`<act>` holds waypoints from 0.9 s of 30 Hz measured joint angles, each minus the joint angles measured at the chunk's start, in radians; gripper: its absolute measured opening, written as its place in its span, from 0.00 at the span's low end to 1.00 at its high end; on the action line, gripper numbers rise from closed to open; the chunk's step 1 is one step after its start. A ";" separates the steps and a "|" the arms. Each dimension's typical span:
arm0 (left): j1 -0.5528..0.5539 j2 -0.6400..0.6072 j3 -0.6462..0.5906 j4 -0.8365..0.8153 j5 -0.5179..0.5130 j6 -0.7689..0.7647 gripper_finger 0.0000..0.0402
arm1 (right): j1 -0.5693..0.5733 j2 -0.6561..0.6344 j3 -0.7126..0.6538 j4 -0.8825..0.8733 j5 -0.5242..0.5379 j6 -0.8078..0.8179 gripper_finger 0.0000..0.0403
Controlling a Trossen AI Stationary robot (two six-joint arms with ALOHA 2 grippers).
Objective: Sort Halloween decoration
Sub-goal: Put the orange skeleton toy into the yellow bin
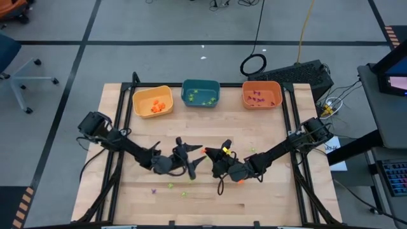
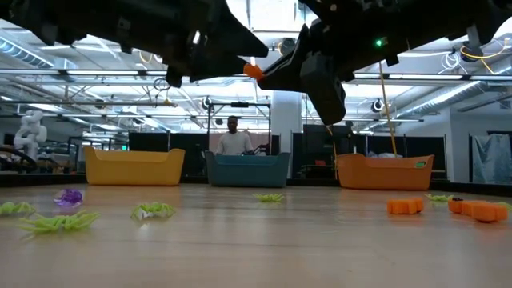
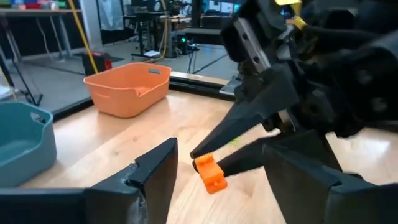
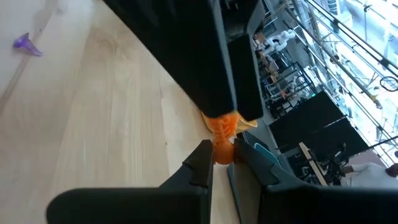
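Observation:
My right gripper (image 1: 210, 152) hangs above the middle of the table, shut on one orange trinket (image 3: 209, 172) of the Halloween decoration. My left gripper (image 3: 219, 148) faces it from the table's left, open, with one finger on each side of that trinket and a gap to it. More trinkets lie loose on the wood: green ones (image 2: 56, 222), a purple one (image 2: 69, 196) and orange ones (image 2: 406, 206). My right gripper pinches the orange trinket (image 4: 222, 132) between the free ends of its two fingers (image 3: 249, 121). The fingers come about level from the table's right. The trinket sticks out past the fingertips, lifted clear of the table (image 2: 253, 70).
Three bins stand in a row along the far edge: yellow (image 1: 152, 102) with orange pieces, teal (image 1: 201, 93) with green ones, orange (image 1: 261, 95) with purple ones. Loose green and purple trinkets (image 1: 170, 186) lie near the front edge. A person (image 2: 234, 140) stands beyond the table.

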 joint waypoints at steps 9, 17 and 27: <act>0.030 0.002 0.001 -0.093 0.048 -0.127 0.29 | 0.000 0.000 0.000 0.000 0.002 0.017 0.06; 0.032 0.002 0.001 -0.078 0.051 -0.101 0.11 | 0.000 0.000 0.000 -0.003 0.006 0.018 0.06; 0.033 0.002 0.000 -0.076 0.074 -0.098 0.03 | 0.000 0.000 -0.002 -0.007 0.005 0.018 0.06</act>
